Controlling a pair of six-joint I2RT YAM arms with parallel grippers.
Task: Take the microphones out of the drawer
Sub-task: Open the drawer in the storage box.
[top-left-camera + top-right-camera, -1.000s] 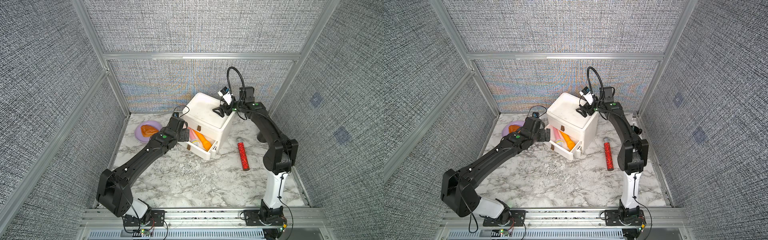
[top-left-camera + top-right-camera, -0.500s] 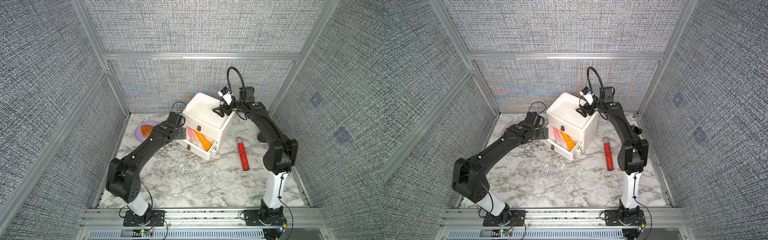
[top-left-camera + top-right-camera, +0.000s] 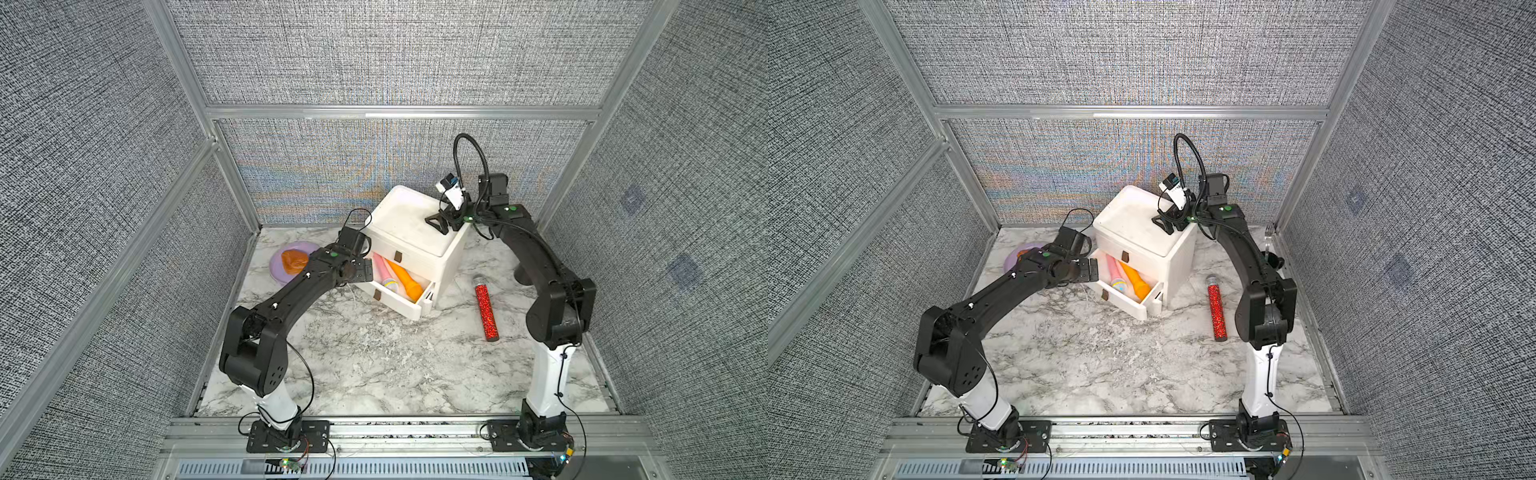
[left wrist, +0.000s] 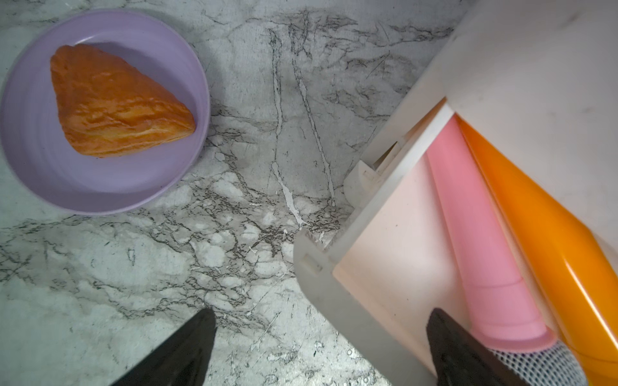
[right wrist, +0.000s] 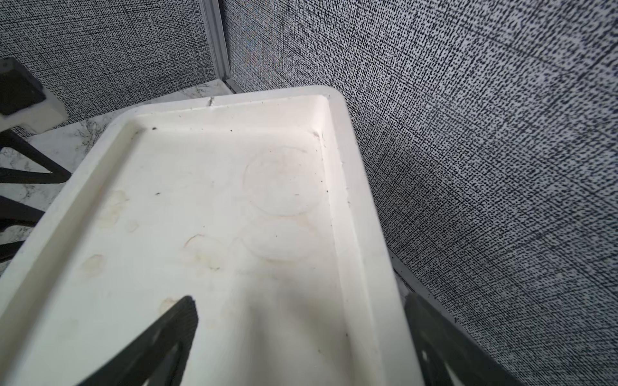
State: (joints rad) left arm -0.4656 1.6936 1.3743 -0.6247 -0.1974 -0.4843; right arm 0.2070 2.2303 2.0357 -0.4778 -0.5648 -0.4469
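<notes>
A: In the middle of both top views, just left of the open drawer (image 3: pixel 401 308): the left gripper (image 4: pixel 321 314), spread wide, gripping nothing. Straddles the drawer's front corner in the wrist view, one finger over the marble tabletop (image 4: pixel 234 167), the other over the drawer's inside, right by the mesh head of the pink microphone (image 4: pixel 475 227).

B: Changed in the last second?

A: Come down and turned a little, along with the arm behind it. Has drawn elbow and shoulder up and in toward frame centre, has kept the wrist at the drawer's left end. Probably re-posing for a downward reach, not retreating.

B: No grasp yet, then?

A: None. Still lying in the drawer beside an orange tube (image 3: pixel 405 280), far end tucked under the white cabinet (image 3: pixel 399 224). Needs a nudge toward frame right to bracket the pink handle.

B: And the right gripper (image 5: pixel 299 299)?

A: Parked over the cabinet top, above centre, fingers apart, empty.
</notes>
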